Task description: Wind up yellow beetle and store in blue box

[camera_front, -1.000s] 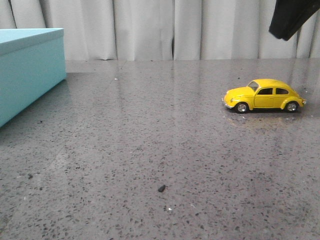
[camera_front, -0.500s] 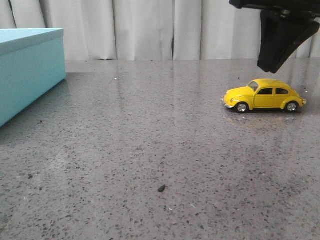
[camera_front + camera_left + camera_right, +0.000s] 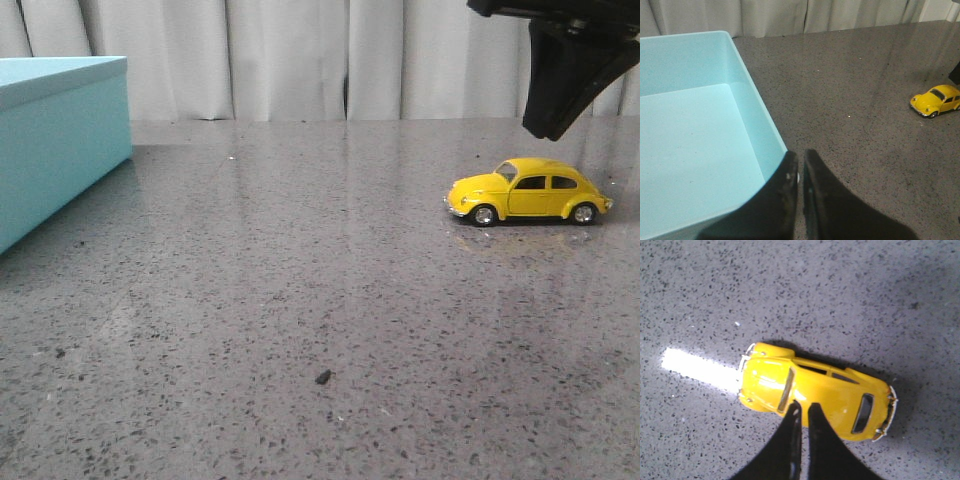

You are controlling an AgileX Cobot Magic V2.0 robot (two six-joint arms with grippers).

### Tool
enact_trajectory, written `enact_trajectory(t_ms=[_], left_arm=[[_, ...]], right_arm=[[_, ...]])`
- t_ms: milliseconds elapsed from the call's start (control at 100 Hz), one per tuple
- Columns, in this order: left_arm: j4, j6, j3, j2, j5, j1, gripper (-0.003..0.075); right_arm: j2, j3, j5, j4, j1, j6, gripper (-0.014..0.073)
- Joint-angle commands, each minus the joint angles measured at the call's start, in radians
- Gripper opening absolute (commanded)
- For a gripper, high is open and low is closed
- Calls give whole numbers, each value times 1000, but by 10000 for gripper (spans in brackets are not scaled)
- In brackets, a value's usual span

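The yellow beetle (image 3: 527,190) stands on its wheels at the right of the grey speckled table, nose to the left. My right gripper (image 3: 548,128) hangs just above and slightly behind it, shut and holding nothing. From the right wrist the beetle (image 3: 815,390) lies right under the closed fingertips of that gripper (image 3: 804,407). The blue box (image 3: 55,140) sits at the far left. In the left wrist view the box (image 3: 700,130) is open and empty, with my left gripper (image 3: 801,156) shut beside its near corner; the beetle (image 3: 937,100) shows far off.
A small dark crumb (image 3: 323,377) lies on the table near the front middle. Pale curtains (image 3: 300,60) close off the back edge. A bright glare strip (image 3: 697,367) reflects off the table beside the car's nose.
My right gripper has come down from the upper right corner to just above the beetle, then shifted slightly right. The beetle and the box have not moved.
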Motion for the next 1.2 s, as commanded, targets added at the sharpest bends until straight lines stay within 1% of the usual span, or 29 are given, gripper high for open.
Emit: enact_trajectory(t_ms=[0,230,530,1190], left_arm=[[-19,-1,-29,14,-65,-8,-19],[-19,-1,-29,14,-66,-8,-19],[-19,-1,-29,14,-81,-8,-19],[-19,-1,-29,18,-84,-8,-19]], right_arm=[[-33,-32,-33,-2,-12,0,-48],[-31,-32,-35,33,-8,0,-48],[-4,-32,-8,35,-8,0,-48],[3,-37,-18,59,-8,0,-48]])
